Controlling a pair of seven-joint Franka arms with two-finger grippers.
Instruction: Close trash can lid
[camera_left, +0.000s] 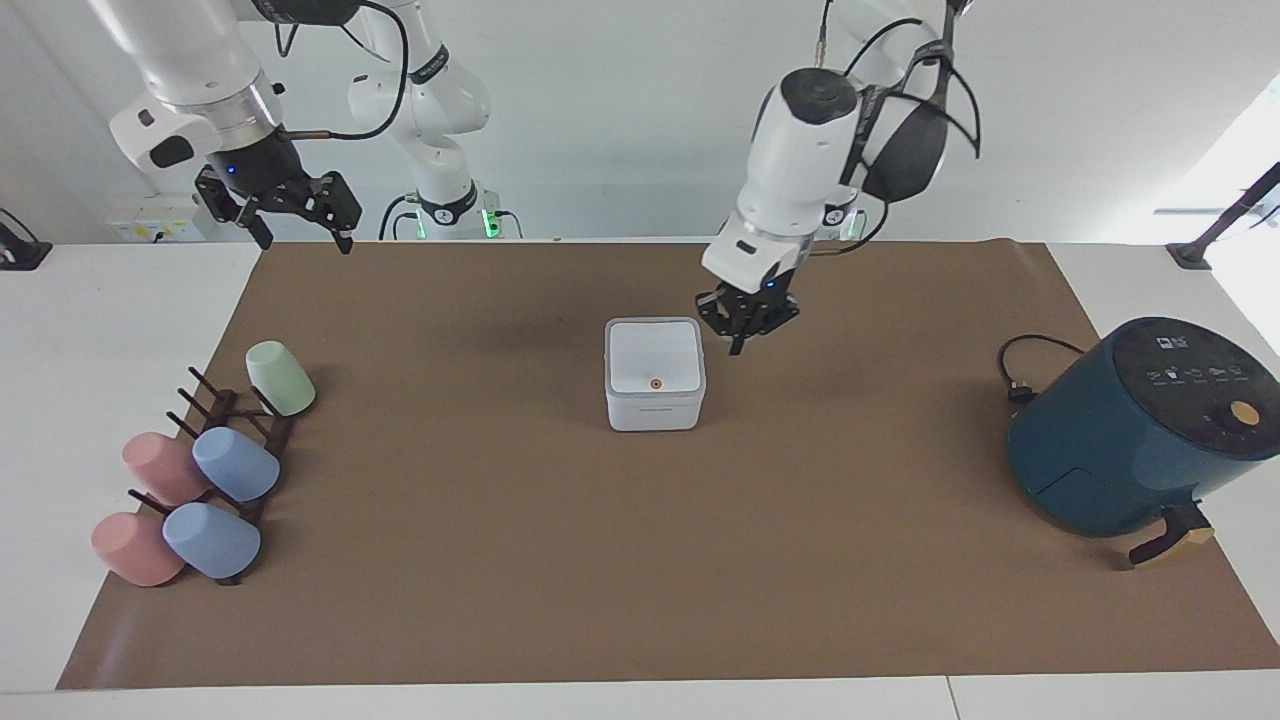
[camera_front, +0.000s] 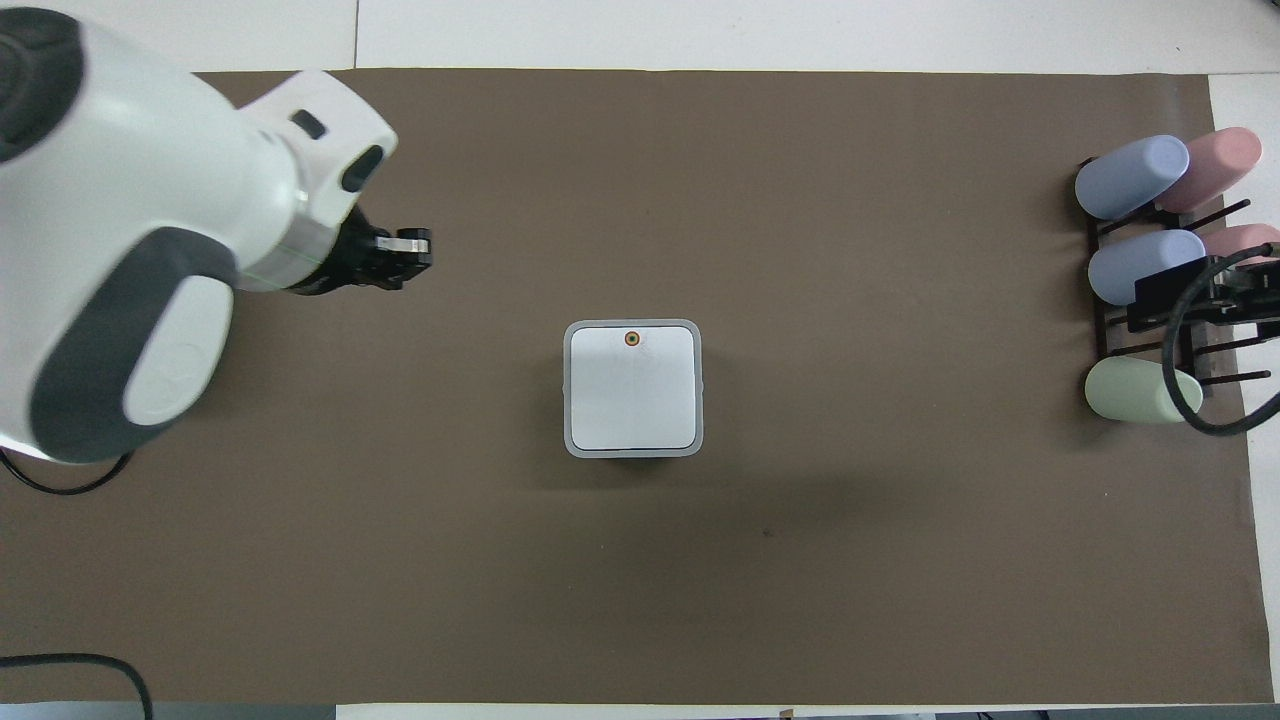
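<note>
The left gripper (camera_left: 745, 322) hangs in the air over bare brown mat (camera_left: 640, 560), just beside the trash can (camera_left: 655, 405) on the side toward the left arm's end of the table, touching nothing. Can't tell if its fingers are open or closed. The right gripper (camera_left: 290, 210) waits up over the mat's corner at the robots' edge, right arm's end, fingers spread and empty.

The trash can sits about mid-table, and the lid (camera_left: 654, 357) lies flat on it, orange dot up, so I'd call the job done.

Handling guess: it's a small plastic box, probably light and easy to shove around, with smooth sides. The lid looks stiff and hinged, so I'd press down on top near the dot rather than pinch anything.

Count: one trash can, one lid, one teal air fryer (camera_left: 1140, 430) with its cord near the left arm's end, one cup rack (camera_left: 235, 415) near the right arm's end carrying five cups: two pink, two blue, one green.
</note>
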